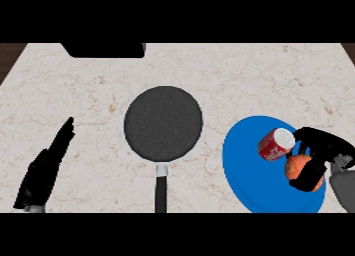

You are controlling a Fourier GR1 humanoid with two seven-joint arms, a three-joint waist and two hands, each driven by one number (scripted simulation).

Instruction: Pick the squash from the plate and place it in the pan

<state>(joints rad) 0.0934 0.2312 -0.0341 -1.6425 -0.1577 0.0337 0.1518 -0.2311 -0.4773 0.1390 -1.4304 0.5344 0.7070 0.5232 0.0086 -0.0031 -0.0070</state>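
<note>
An orange squash (297, 169) lies on the blue plate (248, 175) at the right of the counter. My right hand (324, 150) is over the plate with its fingers and thumb curled round the squash, hiding part of it. A dark round pan (164, 124) sits in the middle of the counter, its black handle (161, 192) pointing toward me; nothing is in it. My left hand (48, 165) rests at the left, fingers straight, well away from the pan.
A red can with a white top (276, 144) lies on the plate just left of the squash, close to my right hand. A black object (103, 49) stands at the counter's far edge. Dark wood shows past the counter's far corners.
</note>
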